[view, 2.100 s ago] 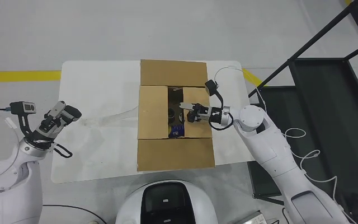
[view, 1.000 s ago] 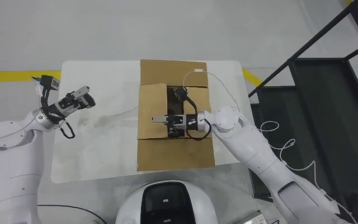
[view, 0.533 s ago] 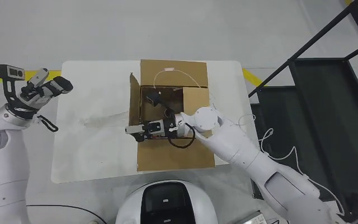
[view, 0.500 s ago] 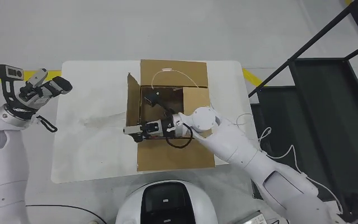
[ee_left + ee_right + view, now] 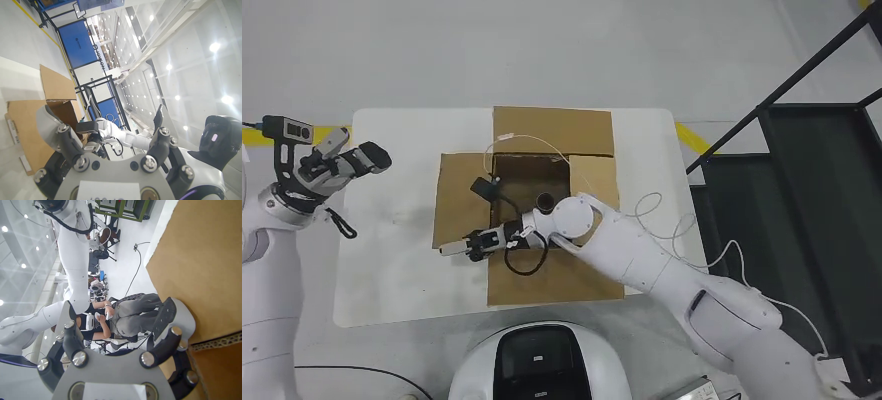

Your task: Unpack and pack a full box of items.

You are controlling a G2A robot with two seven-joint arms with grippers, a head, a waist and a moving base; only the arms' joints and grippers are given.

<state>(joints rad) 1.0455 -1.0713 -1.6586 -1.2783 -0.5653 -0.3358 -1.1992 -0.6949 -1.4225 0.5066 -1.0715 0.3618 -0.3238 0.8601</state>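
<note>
Top view: right jaws open, touching box (image 5: 552, 128) flap (image 5: 457, 195); left jaws open over table (image 5: 402, 280) edge.

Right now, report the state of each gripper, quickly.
Left gripper: open, holding nothing.
Right gripper: open, holding nothing, one finger against the cardboard box flap.

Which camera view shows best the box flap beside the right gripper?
The top view: the whole flap is seen, folded outward. The left wrist view shows it at a slant; the right wrist view, a close patch of cardboard.
</note>
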